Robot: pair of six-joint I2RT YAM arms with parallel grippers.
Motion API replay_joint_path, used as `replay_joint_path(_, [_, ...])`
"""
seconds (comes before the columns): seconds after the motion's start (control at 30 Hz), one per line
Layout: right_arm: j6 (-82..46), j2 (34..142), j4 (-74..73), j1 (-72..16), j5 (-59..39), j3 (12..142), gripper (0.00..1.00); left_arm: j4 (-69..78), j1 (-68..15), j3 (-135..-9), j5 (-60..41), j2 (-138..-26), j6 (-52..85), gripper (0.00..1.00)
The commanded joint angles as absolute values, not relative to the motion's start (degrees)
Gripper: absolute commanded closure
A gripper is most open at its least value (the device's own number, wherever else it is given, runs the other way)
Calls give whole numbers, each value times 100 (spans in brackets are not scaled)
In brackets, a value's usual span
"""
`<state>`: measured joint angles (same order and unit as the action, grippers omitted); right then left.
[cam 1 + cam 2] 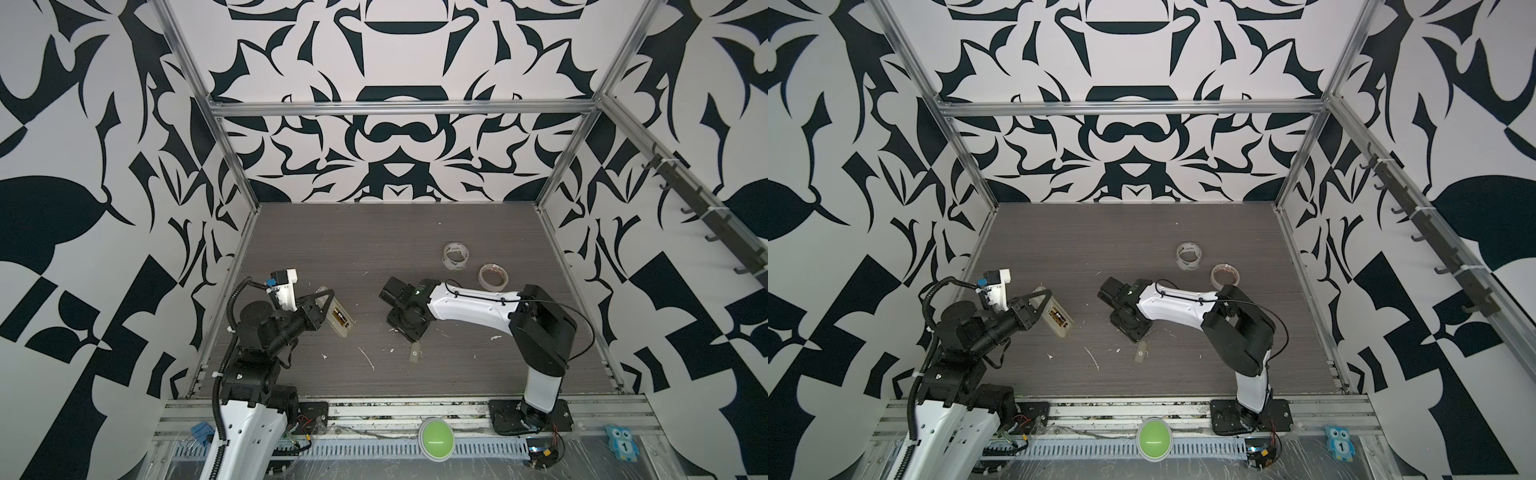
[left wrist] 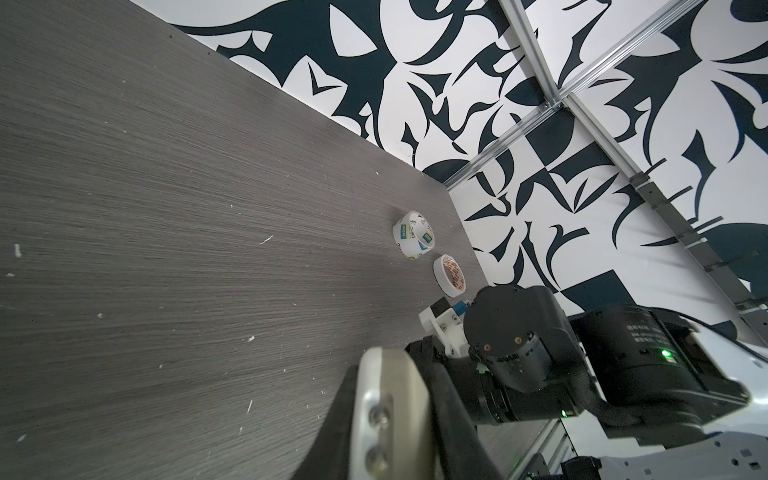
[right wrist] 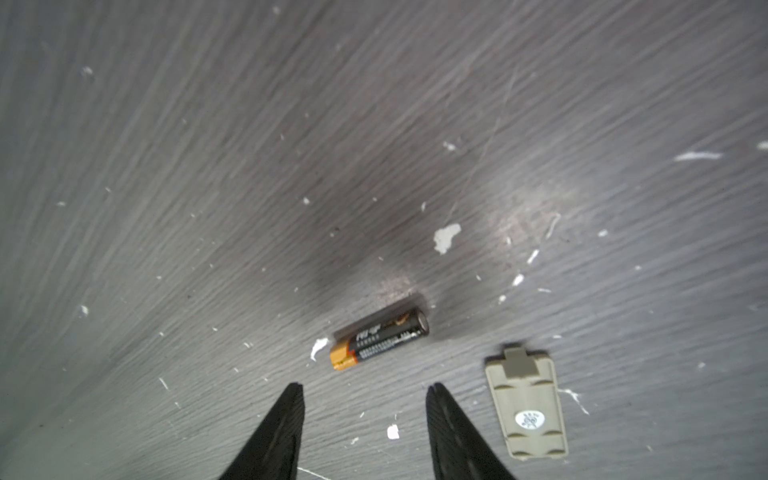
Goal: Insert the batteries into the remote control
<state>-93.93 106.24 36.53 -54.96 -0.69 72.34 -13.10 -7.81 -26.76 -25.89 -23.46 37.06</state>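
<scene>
Grained grey table (image 3: 249,166), cylindrical battery (image 3: 380,334), ridged cover (image 3: 525,409)

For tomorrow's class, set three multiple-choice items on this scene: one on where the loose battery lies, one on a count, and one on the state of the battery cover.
1. Where is the loose battery?
A. lying on the table, just ahead of the right end effector
B. clamped in that end effector
C. standing upright on the table

2. How many tape rolls are on the table?
A. one
B. two
C. four

3. The battery cover of the remote control is:
A. fitted on
B. off, lying flat on the table
C. held by the right end effector

Answers:
1 A: the right wrist view shows it on its side before the open fingertips.
2 B: both top views show two.
3 B: it lies beside the battery.
</scene>
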Motion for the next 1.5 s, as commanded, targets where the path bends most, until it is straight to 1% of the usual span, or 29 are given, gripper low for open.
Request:
replay_joint_path(0.0, [-9334, 10568, 3670, -5425, 19, 7327, 49, -1195, -756, -2792, -2615, -2305, 3637, 100])
replay_joint_path(0.67, [-9037, 11025, 3782, -5393, -184, 7515, 52, -1143, -730, -2760, -2628, -2148, 3647, 100])
replay_joint_path(0.83, [-8881, 11118, 3826, -5391, -167, 7543, 61, -1134, -729, -2747, -2629, -2092, 3647, 100])
replay_joint_path(1.1, [-8544, 11266, 3896, -5393, -201, 7301, 80, -1125, -730, -2753, -2679, -2171, 3656, 100])
replay_joint_path(1.37, [-7752, 11376, 4176, -5391, 34, 7181, 99, -1116, -729, -2751, -2675, -2197, 3661, 100])
replay_joint_path(1.47, [-7077, 11521, 4384, -5384, 175, 7493, 100, -1116, -729, -2751, -2684, -2227, 3665, 100])
